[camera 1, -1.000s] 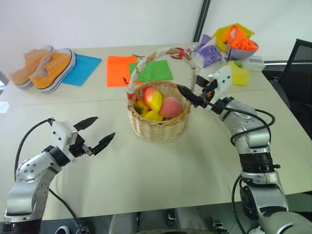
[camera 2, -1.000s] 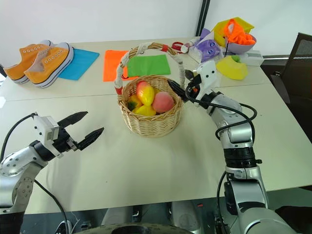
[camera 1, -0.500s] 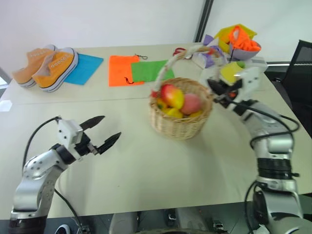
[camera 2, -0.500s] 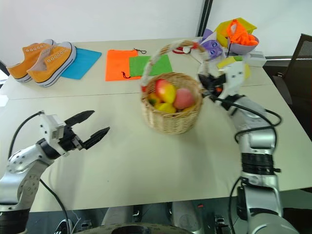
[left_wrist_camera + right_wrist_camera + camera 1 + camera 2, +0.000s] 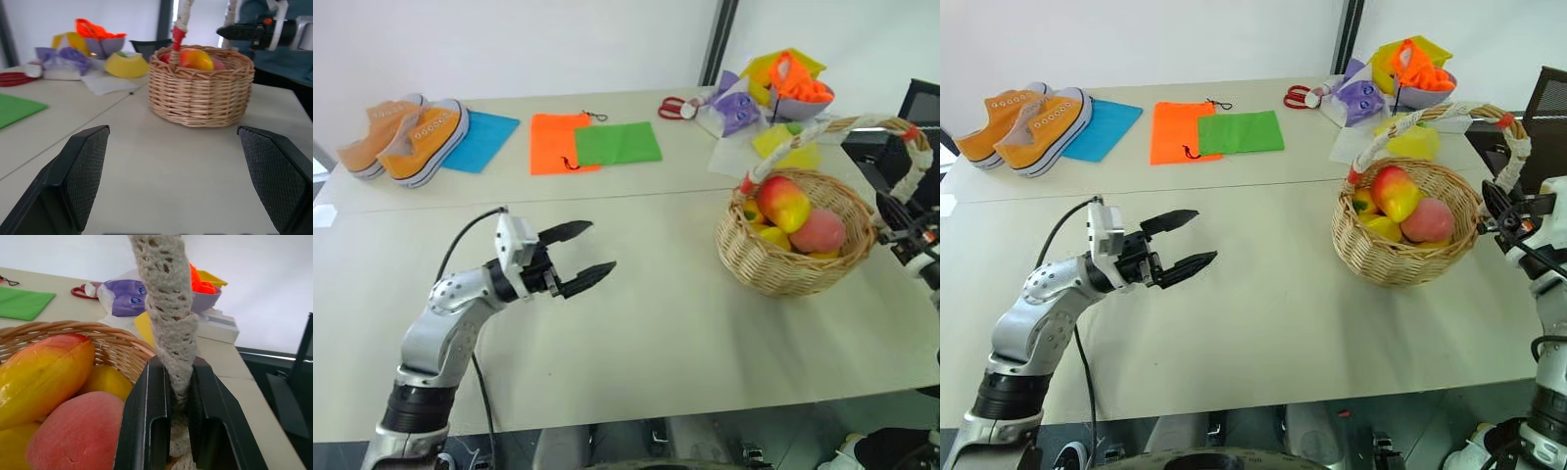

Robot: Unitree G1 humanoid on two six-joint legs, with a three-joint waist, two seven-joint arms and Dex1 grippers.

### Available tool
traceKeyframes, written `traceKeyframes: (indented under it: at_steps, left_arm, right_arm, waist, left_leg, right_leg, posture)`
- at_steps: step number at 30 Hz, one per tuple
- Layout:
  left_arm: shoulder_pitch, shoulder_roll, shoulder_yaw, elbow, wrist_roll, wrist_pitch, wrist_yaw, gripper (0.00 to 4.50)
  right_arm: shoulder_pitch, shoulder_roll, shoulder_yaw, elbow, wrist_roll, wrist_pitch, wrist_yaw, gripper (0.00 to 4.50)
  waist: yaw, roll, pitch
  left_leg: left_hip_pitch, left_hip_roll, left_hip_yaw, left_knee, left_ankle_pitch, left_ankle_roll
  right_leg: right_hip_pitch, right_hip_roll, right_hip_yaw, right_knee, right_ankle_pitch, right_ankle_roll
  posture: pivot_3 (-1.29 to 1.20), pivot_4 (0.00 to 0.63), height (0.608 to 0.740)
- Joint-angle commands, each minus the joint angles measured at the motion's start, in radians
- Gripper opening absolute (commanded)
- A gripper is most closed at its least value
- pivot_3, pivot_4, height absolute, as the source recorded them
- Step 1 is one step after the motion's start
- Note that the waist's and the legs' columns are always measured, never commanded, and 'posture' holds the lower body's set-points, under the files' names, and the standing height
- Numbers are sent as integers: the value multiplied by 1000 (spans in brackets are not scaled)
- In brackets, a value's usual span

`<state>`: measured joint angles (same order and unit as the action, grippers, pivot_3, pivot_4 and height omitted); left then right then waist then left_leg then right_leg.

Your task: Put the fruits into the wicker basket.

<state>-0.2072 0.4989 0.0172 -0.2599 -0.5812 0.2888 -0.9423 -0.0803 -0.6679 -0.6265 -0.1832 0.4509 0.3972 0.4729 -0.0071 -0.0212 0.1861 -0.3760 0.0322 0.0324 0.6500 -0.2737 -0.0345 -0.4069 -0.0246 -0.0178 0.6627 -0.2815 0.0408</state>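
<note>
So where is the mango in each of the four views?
Left eye view: mango in the basket, far right.
Right eye view: mango in the basket, right of centre.
Left wrist view: its top shows over the rim.
Right wrist view: at the left edge.
Shared landmark: the peach beside it.

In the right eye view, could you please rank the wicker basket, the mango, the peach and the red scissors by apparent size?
1. Wicker basket, clearly largest.
2. Mango.
3. Peach, partly hidden, so only slightly below the mango.
4. Red scissors: look smallest, but lie farther from the camera, so this is unsure.
</note>
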Motion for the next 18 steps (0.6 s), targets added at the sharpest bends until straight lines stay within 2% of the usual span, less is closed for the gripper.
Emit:
traceKeyframes:
  at_steps: [1,3,5,8,12,13,16,18]
  left_arm:
    - [-11,20,8,6,-27,6,-54,4500]
    - [-9,24,12,9,-26,6,-68,4500]
    - [-14,21,15,20,-15,-3,-67,4500]
    - [-11,15,21,28,-8,-12,-58,4500]
    - [8,13,32,39,6,-35,-47,4500]
    - [9,11,36,44,10,-42,-42,4500]
    - [12,9,57,61,13,-51,-17,4500]
    - [23,13,61,61,21,-62,-8,4500]
  right_arm:
    - [7,0,-18,-39,-28,-29,-42,19]
    - [17,0,-14,-43,-31,-39,-42,19]
    - [18,15,-25,-49,-4,-45,-40,988]
    - [26,27,-32,-53,-24,-100,-50,2094]
    - [46,112,-69,-104,-39,-215,-119,4261]
    - [62,140,-63,-135,-58,-261,-128,4478]
    - [105,215,-14,-260,-165,-423,-175,4478]
    - [112,253,36,-323,-202,-445,-206,4478]
  waist:
    - [-7,0,0]
    - [-6,0,0]
    - [-5,0,0]
    - [-5,0,0]
    - [-6,0,0]
    - [-5,0,0]
    - [-6,0,0]
    - [-10,1,0]
  left_leg:
    - [0,0,0,0,0,0]
    - [1,0,1,0,0,0]
    - [1,0,1,0,0,0]
    - [0,0,1,0,0,0]
    - [0,0,1,0,0,0]
    - [1,0,1,0,0,0]
    - [1,0,1,-1,0,0]
    - [1,0,2,-1,0,0]
  right_leg:
    - [0,0,1,0,0,0]
    - [0,0,2,0,0,0]
    - [0,0,2,0,0,1]
    - [0,0,2,0,0,1]
    - [0,0,2,0,-1,1]
    - [0,0,2,0,-1,1]
    - [-1,0,2,0,-1,1]
    - [-1,0,3,1,-1,1]
  posture:
    - [0,150,740]
    - [0,150,740]
    - [0,150,740]
    - [0,150,740]
    - [0,150,740]
    - [0,150,740]
    - [0,150,740]
    - [0,150,740]
